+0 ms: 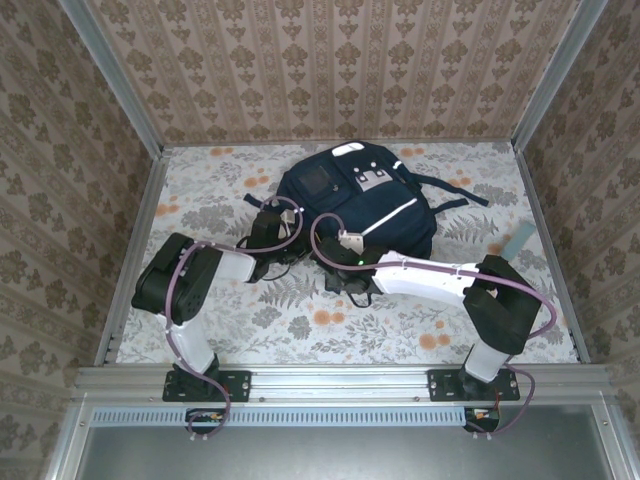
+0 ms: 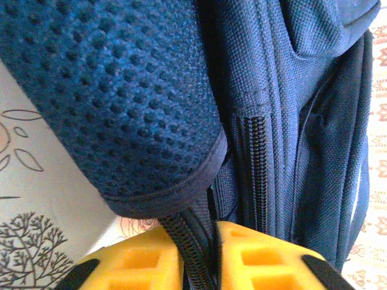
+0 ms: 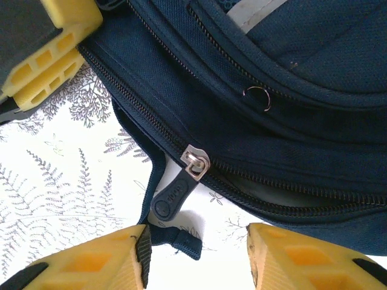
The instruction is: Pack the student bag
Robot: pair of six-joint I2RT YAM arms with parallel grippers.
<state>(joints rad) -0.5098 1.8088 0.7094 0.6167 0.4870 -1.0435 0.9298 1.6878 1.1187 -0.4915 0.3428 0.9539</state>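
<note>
Your right gripper (image 3: 196,237) stands spread, with the black zipper pull (image 3: 174,198) lying untouched between its fingers: centre on the tab, close low on it, then draw along the track. Your left gripper (image 2: 199,244) pinches the zippered edge of the student bag (image 1: 350,195), which lies on the surface (image 1: 400,320) just beyond both arms; keep that edge taut. One bag, one pull, two grippers
</note>
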